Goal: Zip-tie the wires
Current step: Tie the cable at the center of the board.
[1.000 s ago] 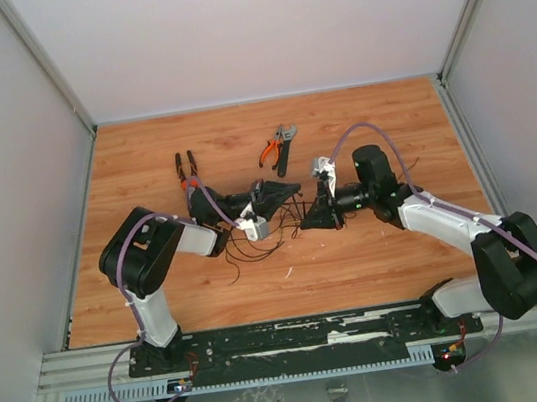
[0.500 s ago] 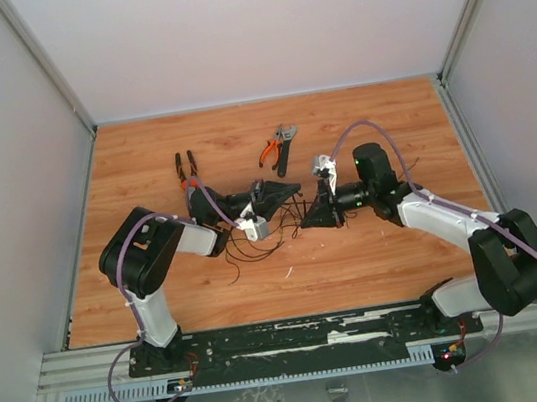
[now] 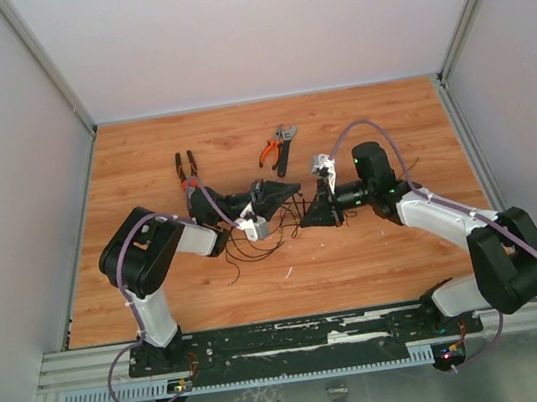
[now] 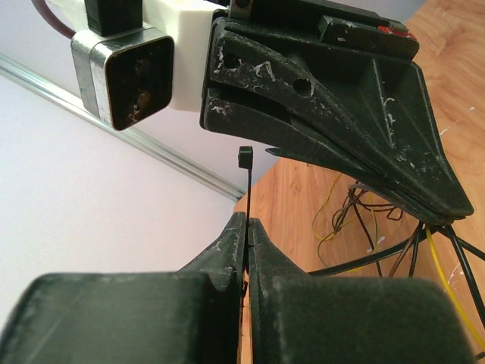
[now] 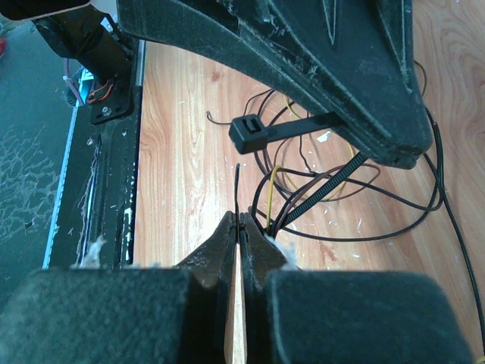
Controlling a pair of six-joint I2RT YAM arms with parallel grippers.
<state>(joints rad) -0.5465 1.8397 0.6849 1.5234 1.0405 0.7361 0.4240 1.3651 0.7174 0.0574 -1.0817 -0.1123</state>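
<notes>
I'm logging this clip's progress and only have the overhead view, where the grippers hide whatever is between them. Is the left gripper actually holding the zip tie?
Observer: Yes. Its wrist camera shows the left gripper shut on the zip tie, with the head end sticking out in front.
Operator: And the right one?
Observer: The right gripper is shut on a thin black tip, apparently the tie's tail, which points toward the head.
Operator: Threaded yet?
Observer: No. The right wrist view shows the tip short of the head, and the ribbed tail runs down over the wires.
</notes>
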